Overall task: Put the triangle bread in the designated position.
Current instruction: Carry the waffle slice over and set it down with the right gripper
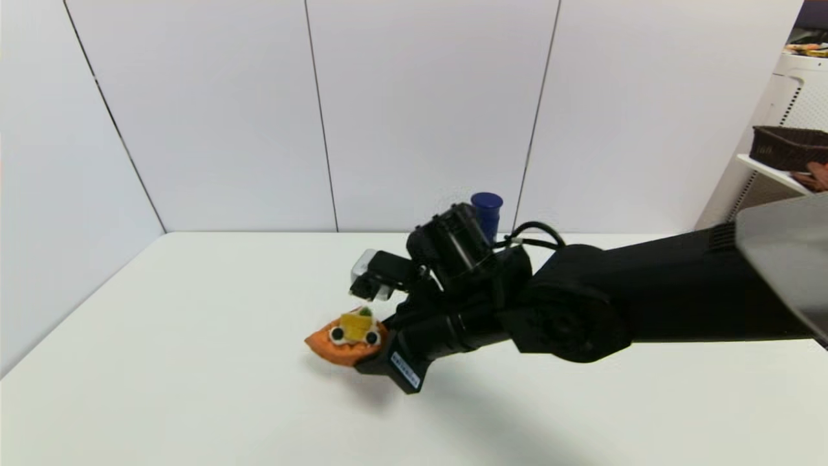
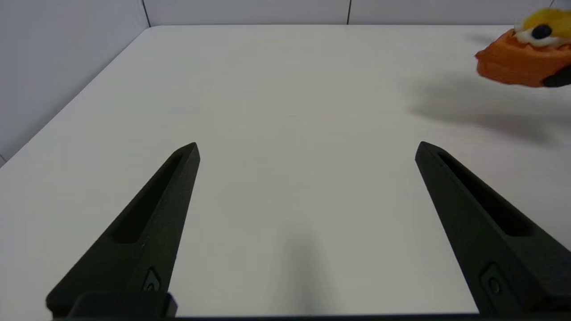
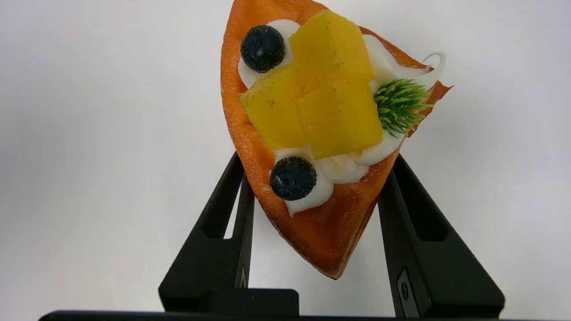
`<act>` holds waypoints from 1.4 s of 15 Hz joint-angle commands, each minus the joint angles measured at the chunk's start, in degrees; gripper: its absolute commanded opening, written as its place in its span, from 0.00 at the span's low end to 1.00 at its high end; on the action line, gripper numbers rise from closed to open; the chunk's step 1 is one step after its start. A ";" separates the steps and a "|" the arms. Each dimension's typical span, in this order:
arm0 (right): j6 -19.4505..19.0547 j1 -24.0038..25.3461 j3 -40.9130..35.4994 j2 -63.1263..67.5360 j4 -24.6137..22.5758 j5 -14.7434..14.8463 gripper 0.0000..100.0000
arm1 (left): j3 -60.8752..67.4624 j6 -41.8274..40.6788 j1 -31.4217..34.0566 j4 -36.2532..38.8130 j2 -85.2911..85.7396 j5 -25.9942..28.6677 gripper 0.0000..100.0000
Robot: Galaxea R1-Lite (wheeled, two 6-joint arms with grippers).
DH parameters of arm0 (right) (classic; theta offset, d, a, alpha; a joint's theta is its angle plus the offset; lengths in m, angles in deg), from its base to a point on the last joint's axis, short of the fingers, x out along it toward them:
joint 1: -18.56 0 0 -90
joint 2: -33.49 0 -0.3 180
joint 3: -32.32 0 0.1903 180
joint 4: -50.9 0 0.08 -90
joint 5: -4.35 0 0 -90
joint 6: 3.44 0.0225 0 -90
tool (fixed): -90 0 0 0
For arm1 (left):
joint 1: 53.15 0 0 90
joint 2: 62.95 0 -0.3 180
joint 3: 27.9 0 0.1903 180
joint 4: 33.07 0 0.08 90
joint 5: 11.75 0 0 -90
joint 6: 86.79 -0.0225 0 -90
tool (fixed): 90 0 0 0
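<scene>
The triangle bread (image 1: 346, 340), an orange-brown wedge with white cream, yellow chunks, two black berries and a green sprig, hangs a little above the white table (image 1: 194, 362), casting a shadow below. My right gripper (image 1: 378, 349) is shut on it, and in the right wrist view its two black fingers (image 3: 223, 223) clamp the wedge by its sides. The left wrist view shows the bread (image 2: 517, 60) far off to one side. My left gripper (image 2: 308, 145) stands open and empty over bare table. No mark of the designated position shows.
A bottle's dark blue cap (image 1: 486, 210) sticks up behind my right arm at the table's back. A dark brown basket (image 1: 789, 145) sits on a white shelf off the table's right side. White wall panels close the back and left.
</scene>
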 commanded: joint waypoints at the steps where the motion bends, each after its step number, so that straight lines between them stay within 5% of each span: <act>1: -0.57 -8.88 -8.95 -11.56 0.49 -0.06 0.00 | 0.00 0.05 0.00 0.00 -0.07 0.02 1.00; 5: -1.27 -21.36 -20.73 -16.48 0.49 -0.14 0.00 | 0.00 -0.04 0.00 0.00 -0.07 0.02 1.00; 10: -1.36 -34.28 -19.85 -12.79 -0.04 -0.14 0.00 | 0.00 -0.04 0.00 0.00 -0.07 0.02 1.00; 21: -1.36 -37.27 -0.60 5.49 -0.66 -0.14 0.00 | 0.00 0.05 0.00 0.00 -0.07 0.02 1.00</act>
